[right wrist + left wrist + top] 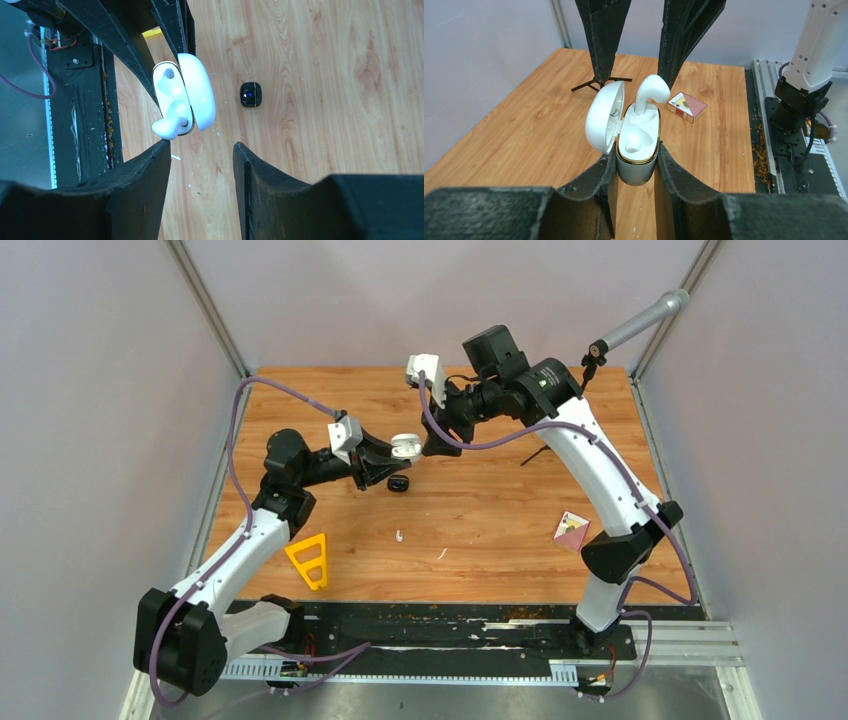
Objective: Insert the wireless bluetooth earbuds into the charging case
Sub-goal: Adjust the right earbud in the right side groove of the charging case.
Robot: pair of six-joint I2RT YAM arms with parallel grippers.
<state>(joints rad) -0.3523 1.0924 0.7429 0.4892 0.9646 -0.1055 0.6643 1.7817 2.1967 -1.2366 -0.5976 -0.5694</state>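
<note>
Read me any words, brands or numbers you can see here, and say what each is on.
No text here is legible.
On the white charging case: small dark print inside its open lid, too small to read.
On the red and white box: a printed picture, any lettering blurred.
On the black case: a tiny blue mark, too small to read.

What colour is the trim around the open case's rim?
Gold trim; clearest in the left wrist view.
</note>
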